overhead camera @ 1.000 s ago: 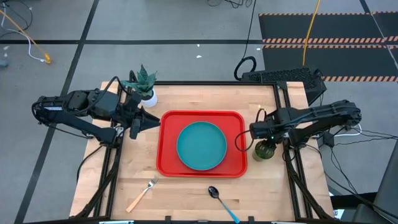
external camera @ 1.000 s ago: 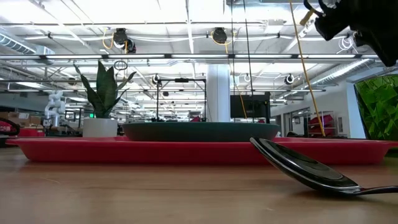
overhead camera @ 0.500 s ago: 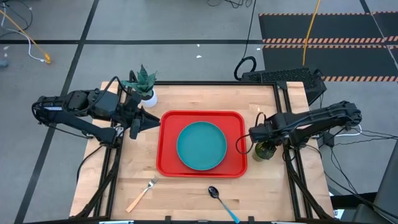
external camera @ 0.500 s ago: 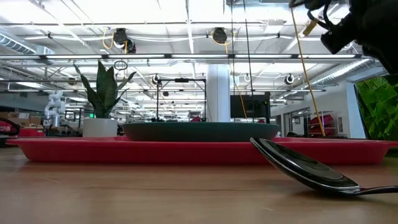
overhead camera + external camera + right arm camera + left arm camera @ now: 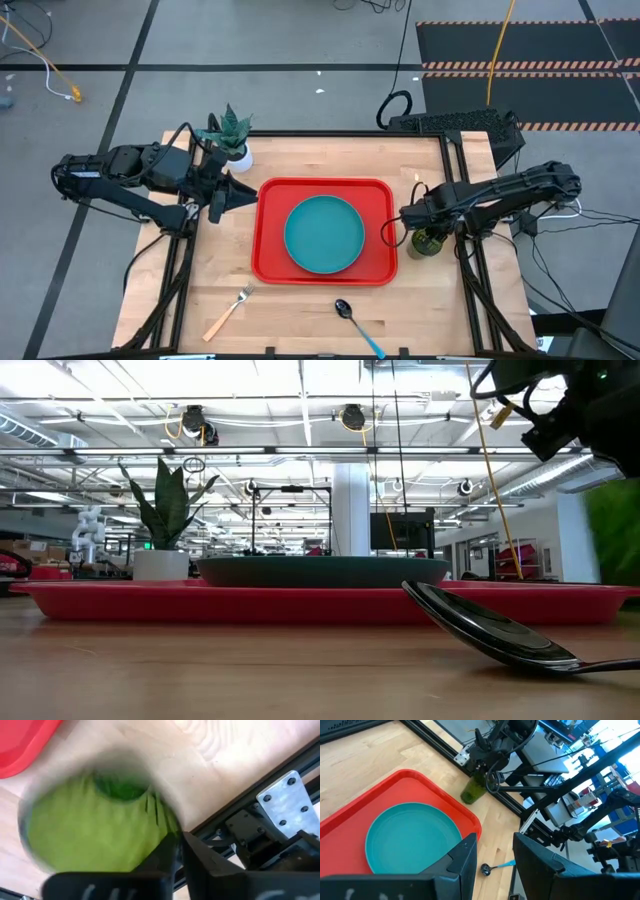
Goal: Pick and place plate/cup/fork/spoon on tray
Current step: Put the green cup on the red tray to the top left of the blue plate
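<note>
Your right gripper [image 5: 425, 232] sits over the cup [image 5: 427, 241] on the worktop [image 5: 300, 310], just beside the tray's [image 5: 270, 215] right rim; its jaws are pinched together on the cup's wall. The plate [image 5: 324, 234] lies in the middle of the tray. The fork [image 5: 229, 312] and spoon [image 5: 358, 326] lie on the worktop near its front edge. Your left gripper [image 5: 217, 192] waits beside the tray's left rim, jaws apart, holding nothing, near the potted plant [image 5: 230, 137].
</note>
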Robot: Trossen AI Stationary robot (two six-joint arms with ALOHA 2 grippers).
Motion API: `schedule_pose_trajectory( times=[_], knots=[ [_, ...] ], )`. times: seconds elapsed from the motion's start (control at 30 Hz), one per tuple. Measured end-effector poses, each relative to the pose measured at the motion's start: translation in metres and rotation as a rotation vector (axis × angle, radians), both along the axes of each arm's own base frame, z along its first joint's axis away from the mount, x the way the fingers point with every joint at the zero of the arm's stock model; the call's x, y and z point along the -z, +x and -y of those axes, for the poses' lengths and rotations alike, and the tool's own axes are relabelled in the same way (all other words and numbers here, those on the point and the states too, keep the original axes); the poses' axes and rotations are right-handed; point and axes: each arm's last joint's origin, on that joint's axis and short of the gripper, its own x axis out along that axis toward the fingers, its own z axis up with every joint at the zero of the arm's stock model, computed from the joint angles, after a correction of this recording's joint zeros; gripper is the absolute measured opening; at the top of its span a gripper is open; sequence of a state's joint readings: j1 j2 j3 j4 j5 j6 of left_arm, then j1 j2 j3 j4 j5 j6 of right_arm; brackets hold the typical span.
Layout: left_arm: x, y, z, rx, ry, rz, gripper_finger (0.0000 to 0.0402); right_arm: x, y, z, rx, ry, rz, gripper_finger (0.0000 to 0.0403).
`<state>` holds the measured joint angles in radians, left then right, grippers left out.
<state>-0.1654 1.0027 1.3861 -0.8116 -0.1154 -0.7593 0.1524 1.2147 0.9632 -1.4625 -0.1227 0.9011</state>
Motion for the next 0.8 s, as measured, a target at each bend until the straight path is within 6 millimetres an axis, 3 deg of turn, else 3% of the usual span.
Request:
schedule_pose_trajectory(
  times=[0.27, 0.47, 0.67, 0.8],
  knots=[
    [0.000, 0.000, 0.000, -0.002, -0.003, 0.000, 0.0129, -0.003, -0.003, 0.000, 0.007, 0.031, -0.002, 0.0002],
    [0.000, 0.000, 0.000, -0.006, -0.002, 0.001, 0.0129, -0.037, 0.000, 0.000, 0.060, 0.016, 0.126, 0.0001],
    [0.000, 0.000, -0.001, -0.020, 0.003, 0.002, 0.0129, -0.074, 0.019, 0.007, 0.159, -0.007, 0.329, 0.0000],
    [0.000, 0.000, -0.001, -0.020, 0.003, 0.002, 0.0129, -0.087, 0.050, 0.014, 0.222, 0.003, 0.472, 0.0000]
  ],
)
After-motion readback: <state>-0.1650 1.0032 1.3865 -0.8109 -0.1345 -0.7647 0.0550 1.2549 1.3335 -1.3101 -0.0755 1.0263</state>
